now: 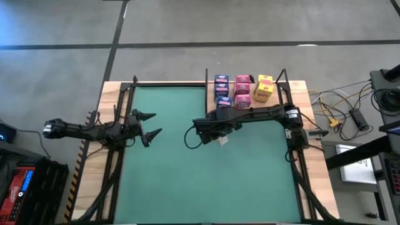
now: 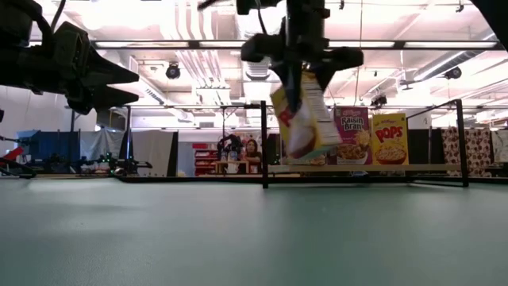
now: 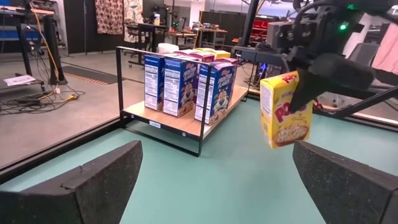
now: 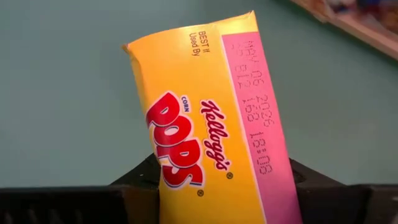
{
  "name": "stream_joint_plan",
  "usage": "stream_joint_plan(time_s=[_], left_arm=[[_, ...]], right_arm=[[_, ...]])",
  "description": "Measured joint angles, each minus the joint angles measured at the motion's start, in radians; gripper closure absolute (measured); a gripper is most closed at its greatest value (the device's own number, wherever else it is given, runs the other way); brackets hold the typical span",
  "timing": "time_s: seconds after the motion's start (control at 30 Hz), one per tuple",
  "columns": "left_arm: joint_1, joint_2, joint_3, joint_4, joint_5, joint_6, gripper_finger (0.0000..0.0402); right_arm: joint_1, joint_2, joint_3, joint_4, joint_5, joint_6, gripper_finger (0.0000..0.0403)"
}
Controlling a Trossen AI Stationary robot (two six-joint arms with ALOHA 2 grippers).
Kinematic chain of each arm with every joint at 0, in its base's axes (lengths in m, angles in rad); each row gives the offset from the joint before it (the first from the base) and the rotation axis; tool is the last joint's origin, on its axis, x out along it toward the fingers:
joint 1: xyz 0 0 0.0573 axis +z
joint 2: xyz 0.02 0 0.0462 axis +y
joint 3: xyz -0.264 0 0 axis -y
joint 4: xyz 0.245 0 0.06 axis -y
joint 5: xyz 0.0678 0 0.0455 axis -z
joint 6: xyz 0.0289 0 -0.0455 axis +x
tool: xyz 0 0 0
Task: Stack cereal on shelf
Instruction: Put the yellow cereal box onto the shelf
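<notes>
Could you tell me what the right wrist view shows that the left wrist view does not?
Only the right wrist view shows the printed best-by date on the end of the yellow Pops box.

Only the left wrist view shows the whole shelf with its blue boxes, the right gripper from outside, and the box hanging clear of the green mat.

Both show the same yellow Pops box, clamped by the right gripper above the mat.
</notes>
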Motion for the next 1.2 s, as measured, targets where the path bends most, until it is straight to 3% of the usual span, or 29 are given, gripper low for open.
stream_joint_plan(time_s=[0.27,0.43,0.63,0.9,1.2], left_arm=[[0.0,0.0,0.0,-0.001,0.0,0.0,0.0003],[0.0,0.0,0.0,0.0,0.0,0.0,0.0003],[0.0,0.001,0.0,0.001,0.0,0.0,0.0003],[0.0,0.001,0.0,0.0,0.0,0.0,0.0003],[0.0,0.002,0.0,-0.001,0.0,0.0,0.0003]], right_arm=[[0.0,-0.009,-0.02,-0.111,-0.001,0.172,0.0264],[0.0,-0.101,-0.095,-0.114,-0.001,0.228,0.0264],[0.0,-0.251,-0.293,0.01,0.023,0.284,0.0264],[0.0,-0.459,-0.609,0.196,0.077,0.493,0.0264],[0.0,-0.498,-0.764,0.174,0.154,0.555,0.0264]])
